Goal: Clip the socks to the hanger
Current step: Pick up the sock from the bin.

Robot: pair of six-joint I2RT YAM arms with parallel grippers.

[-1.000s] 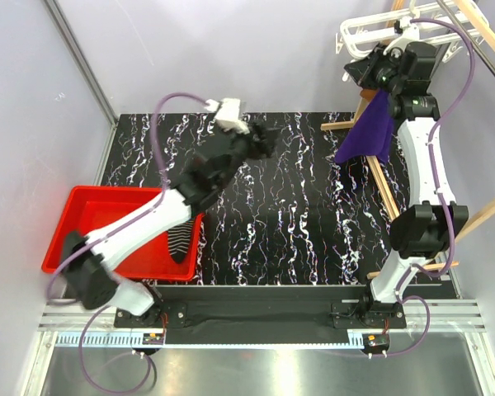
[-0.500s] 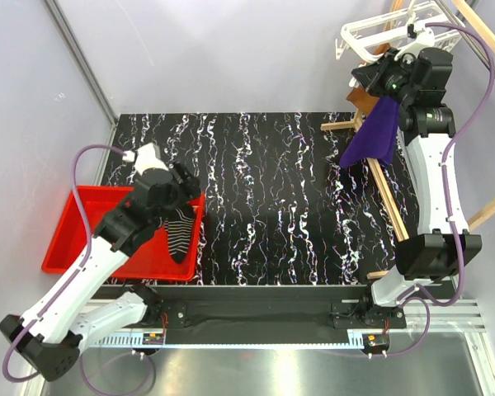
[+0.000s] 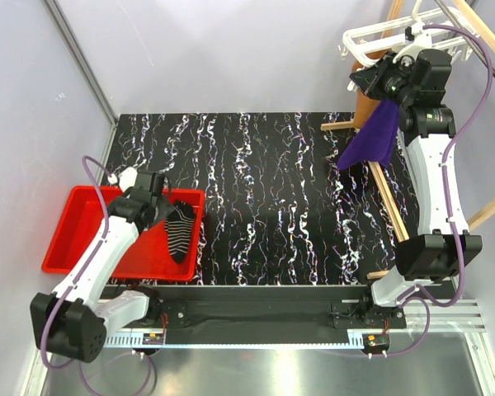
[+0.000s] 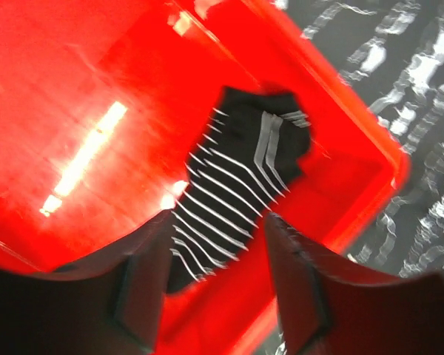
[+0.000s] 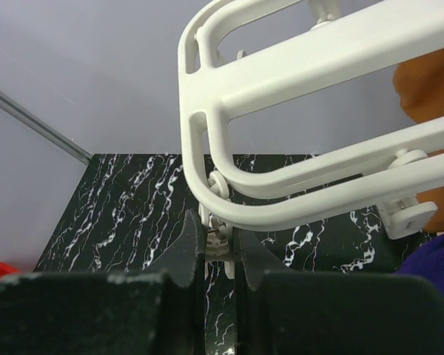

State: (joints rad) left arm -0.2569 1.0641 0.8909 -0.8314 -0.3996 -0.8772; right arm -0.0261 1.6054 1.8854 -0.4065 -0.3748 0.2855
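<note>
Sock (image 4: 240,170) lies under the open left end effector (image 4: 218,225); right end effector (image 5: 214,233) pinches a hanger clip (image 5: 220,255).

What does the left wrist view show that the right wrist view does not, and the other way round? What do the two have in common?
Only the left wrist view: a striped black sock lying in the red bin, with the left gripper open above it, one finger on each side. Only the right wrist view: the white hanger, one clip of it pinched in the shut right gripper, and a corner of purple cloth. Both: the black marbled table and each camera's own two dark fingers.
</note>
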